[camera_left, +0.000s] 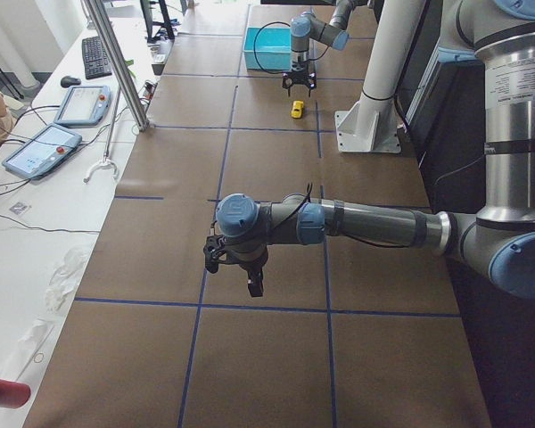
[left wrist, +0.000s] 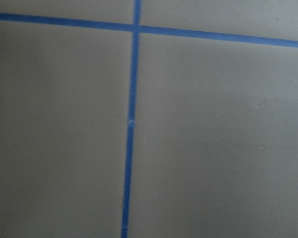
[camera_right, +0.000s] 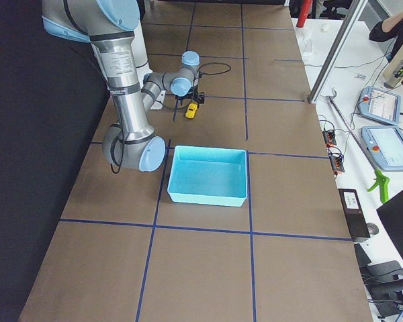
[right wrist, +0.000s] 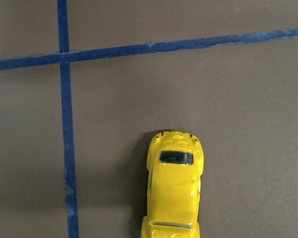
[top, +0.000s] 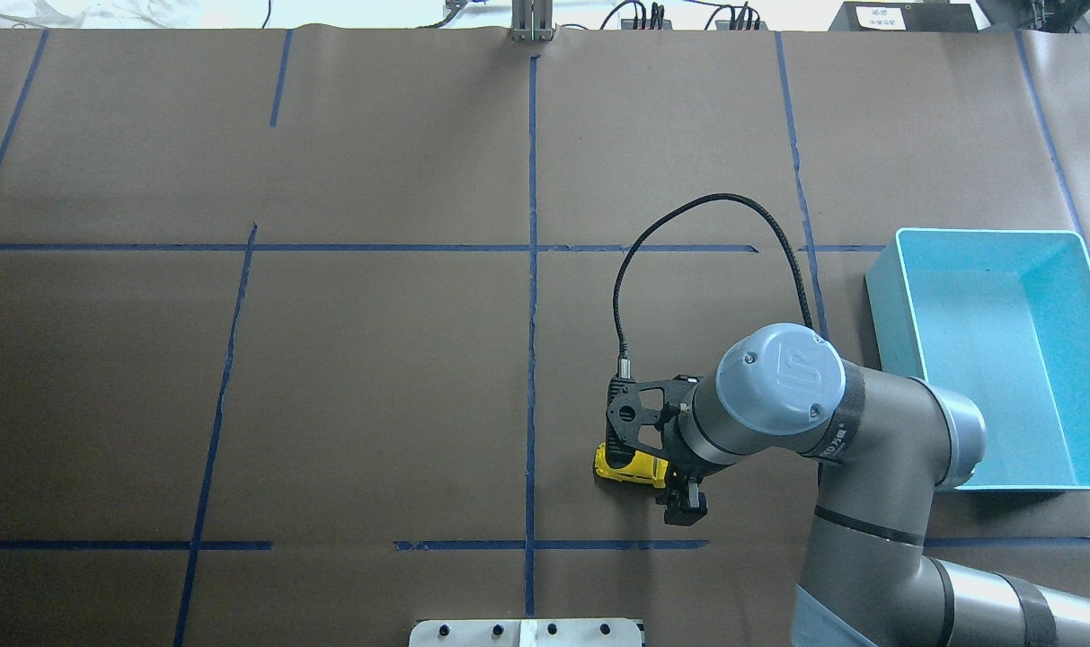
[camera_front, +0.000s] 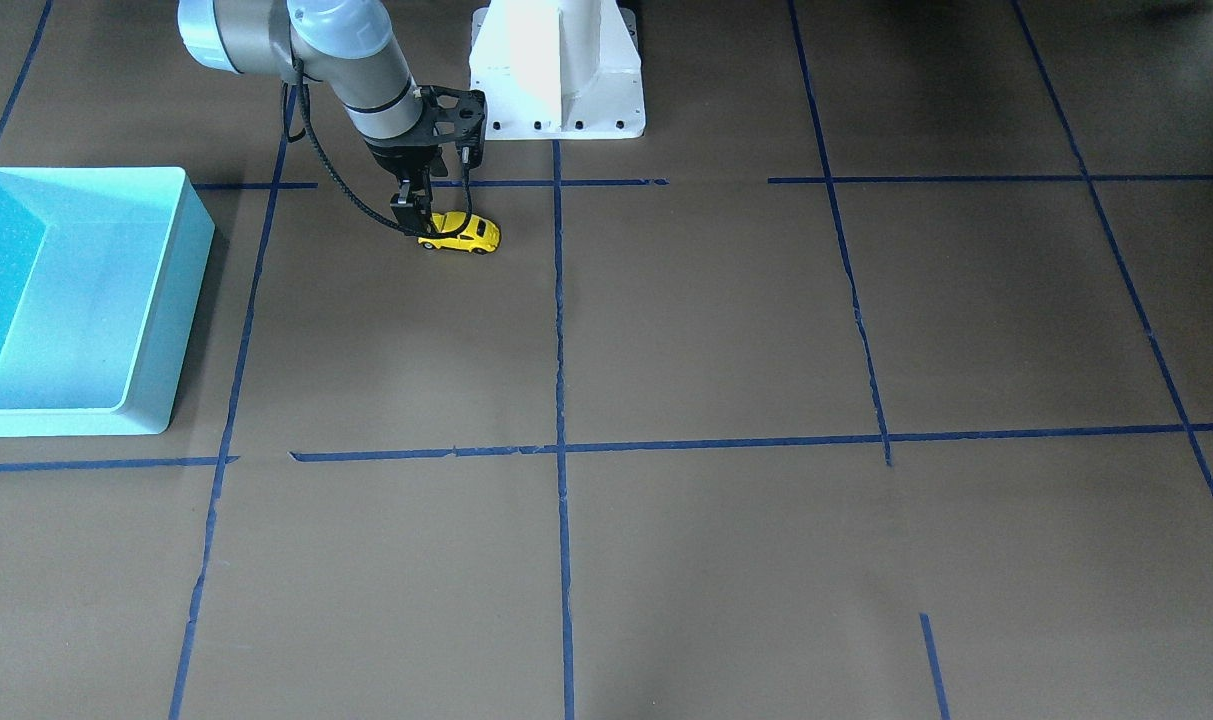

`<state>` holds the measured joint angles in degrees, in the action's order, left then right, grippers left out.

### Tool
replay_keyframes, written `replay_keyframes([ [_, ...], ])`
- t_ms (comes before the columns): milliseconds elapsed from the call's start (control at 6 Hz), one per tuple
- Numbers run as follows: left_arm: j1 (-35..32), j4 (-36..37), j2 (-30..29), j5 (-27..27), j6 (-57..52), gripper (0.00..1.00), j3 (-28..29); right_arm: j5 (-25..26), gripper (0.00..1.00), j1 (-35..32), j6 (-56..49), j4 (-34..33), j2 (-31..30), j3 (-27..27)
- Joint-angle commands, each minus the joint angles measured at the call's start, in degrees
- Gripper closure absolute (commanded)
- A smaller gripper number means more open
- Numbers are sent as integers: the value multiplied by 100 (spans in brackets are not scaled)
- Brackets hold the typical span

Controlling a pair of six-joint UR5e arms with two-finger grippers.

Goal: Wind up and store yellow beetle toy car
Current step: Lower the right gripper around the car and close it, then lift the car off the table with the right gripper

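Right gripper (camera_front: 421, 212) poised over yellow toy car (camera_front: 461, 234), jaws spread.
Likely the grasp step; next, lower and pinch the car.

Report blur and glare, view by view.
Left wrist view: soft and dim, the blue tape lines blurred. Right wrist view: sharp on the small yellow beetle-shaped toy car. Front-facing view: the white metal arm pedestal is washed out by glare.

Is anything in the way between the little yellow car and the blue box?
No, nothing visible is. Between the yellow car and the blue box there is only the brown table with a blue tape line on it.
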<state>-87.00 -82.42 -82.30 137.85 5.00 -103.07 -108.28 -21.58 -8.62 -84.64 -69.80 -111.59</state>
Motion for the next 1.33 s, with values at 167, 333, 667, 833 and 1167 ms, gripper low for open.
replay_keyframes([
  [167, -19, -547, 170, -593, 1, 0, 6, 430, 0, 136, 124, 9, 141, 189],
  [333, -28, -547, 179, -558, 1, 0, -89, 474, 0, 145, 132, 148, 246, 399],
  [667, -10, -538, 65, -540, -8, 0, 85, 764, 0, 338, 369, 677, 274, 804],
  [833, -10, -530, 21, -523, 1, 0, 294, 756, 0, 382, 370, 677, 256, 805],
  [1167, -10, -547, -32, 105, 10, 0, 471, 721, 63, 383, 404, 686, 204, 657],
])
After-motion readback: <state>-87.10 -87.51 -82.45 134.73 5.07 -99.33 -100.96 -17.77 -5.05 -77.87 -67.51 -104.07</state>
